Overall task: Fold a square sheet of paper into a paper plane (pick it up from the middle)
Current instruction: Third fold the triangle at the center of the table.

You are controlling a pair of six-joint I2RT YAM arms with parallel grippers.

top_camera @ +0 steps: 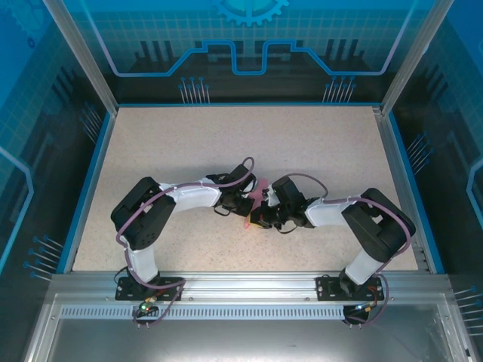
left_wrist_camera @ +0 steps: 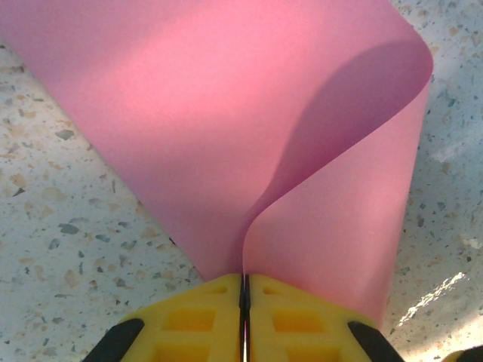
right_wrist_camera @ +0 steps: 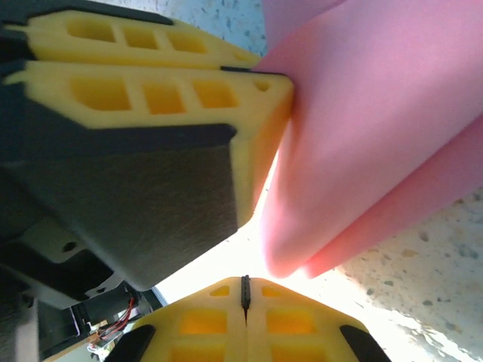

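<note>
The square sheet of paper [left_wrist_camera: 226, 113] is pink and bent into a loose curl above the speckled table. My left gripper [left_wrist_camera: 244, 290] is shut on one edge of it, the paper pinched between the yellow fingers. In the right wrist view the sheet [right_wrist_camera: 377, 113] hangs as a rounded loop beside the left gripper's fingers [right_wrist_camera: 151, 90]. My right gripper [right_wrist_camera: 244, 290] is shut just below that loop with nothing between its fingers. From above, the left gripper [top_camera: 243, 202] and right gripper [top_camera: 260, 215] meet at the table's middle with the paper [top_camera: 259, 194] between them. A paper plane is out of view.
The beige speckled table [top_camera: 226, 143] is walled by blue panels [top_camera: 249, 68] at the back and sides. An aluminium rail [top_camera: 241, 285] carrying both arm bases runs along the near edge. Free room lies on the far half of the table.
</note>
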